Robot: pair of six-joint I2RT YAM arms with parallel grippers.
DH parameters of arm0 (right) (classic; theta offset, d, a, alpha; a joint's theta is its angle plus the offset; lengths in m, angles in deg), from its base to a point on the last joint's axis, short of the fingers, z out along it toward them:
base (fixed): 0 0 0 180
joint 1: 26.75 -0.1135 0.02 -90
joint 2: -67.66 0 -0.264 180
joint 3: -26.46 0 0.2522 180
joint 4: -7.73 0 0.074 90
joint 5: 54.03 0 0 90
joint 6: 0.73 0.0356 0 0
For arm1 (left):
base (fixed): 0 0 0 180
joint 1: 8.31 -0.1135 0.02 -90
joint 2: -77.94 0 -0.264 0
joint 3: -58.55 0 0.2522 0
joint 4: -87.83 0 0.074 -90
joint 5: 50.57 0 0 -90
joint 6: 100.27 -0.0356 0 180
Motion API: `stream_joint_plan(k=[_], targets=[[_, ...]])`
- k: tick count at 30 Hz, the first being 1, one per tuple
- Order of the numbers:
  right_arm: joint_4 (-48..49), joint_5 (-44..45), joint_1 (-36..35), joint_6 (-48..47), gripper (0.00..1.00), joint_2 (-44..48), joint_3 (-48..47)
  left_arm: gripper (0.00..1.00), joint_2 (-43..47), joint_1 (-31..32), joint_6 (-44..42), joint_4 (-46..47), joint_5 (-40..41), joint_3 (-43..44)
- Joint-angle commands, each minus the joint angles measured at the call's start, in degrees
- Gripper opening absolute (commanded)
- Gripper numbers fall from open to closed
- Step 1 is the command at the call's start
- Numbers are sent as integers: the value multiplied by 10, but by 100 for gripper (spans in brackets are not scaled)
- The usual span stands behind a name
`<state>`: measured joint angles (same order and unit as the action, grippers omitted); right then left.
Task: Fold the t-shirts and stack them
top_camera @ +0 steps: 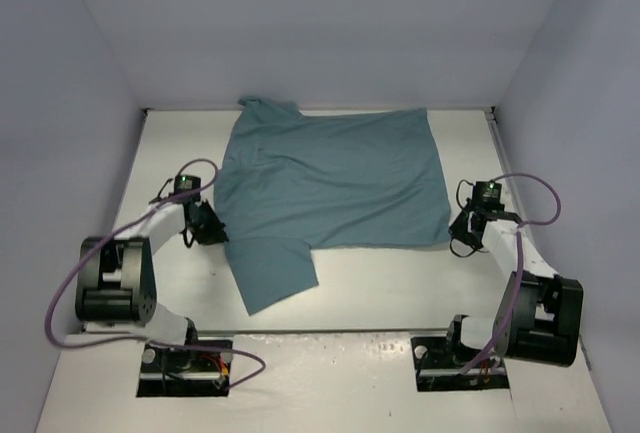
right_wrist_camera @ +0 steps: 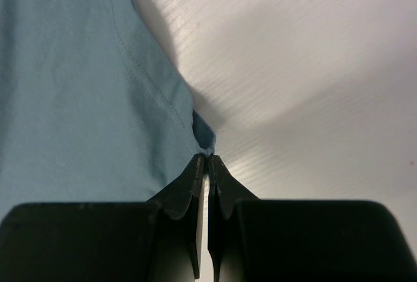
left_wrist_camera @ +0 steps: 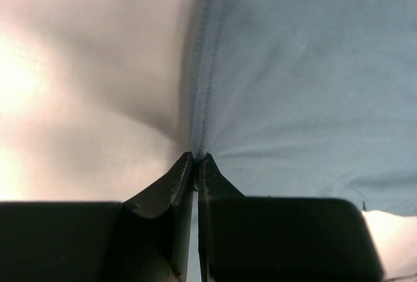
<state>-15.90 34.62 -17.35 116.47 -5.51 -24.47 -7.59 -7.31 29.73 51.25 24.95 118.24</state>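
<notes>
A teal t-shirt (top_camera: 335, 178) lies spread flat on the white table, one sleeve pointing toward the front (top_camera: 275, 271). My left gripper (top_camera: 212, 225) is at the shirt's left edge and is shut on the cloth there; in the left wrist view the hem (left_wrist_camera: 202, 99) runs straight into the closed fingertips of the gripper (left_wrist_camera: 197, 157). My right gripper (top_camera: 458, 233) is at the shirt's front right corner and is shut on it; the right wrist view shows the corner (right_wrist_camera: 203, 137) pinched in the gripper (right_wrist_camera: 207, 158).
Grey walls enclose the white table (top_camera: 380, 288) on the left, back and right. The arm bases (top_camera: 185, 363) (top_camera: 465, 363) stand at the near edge. Purple cables (top_camera: 530, 188) loop off both arms.
</notes>
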Motion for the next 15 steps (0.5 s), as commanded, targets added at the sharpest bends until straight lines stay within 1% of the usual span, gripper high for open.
stream_joint_plan(k=[1,5,10,15], targets=[[-39,37,3,5,0,34,-25,0,116,-2,27,-40,13,-51],[-62,51,1,17,0,54,-28,0,165,-4,31,-71,14,-79],[-93,83,0,43,0,77,-47,0,235,-5,56,-109,0,-110],[-106,93,1,61,0,98,-46,0,264,-6,66,-111,10,-124]])
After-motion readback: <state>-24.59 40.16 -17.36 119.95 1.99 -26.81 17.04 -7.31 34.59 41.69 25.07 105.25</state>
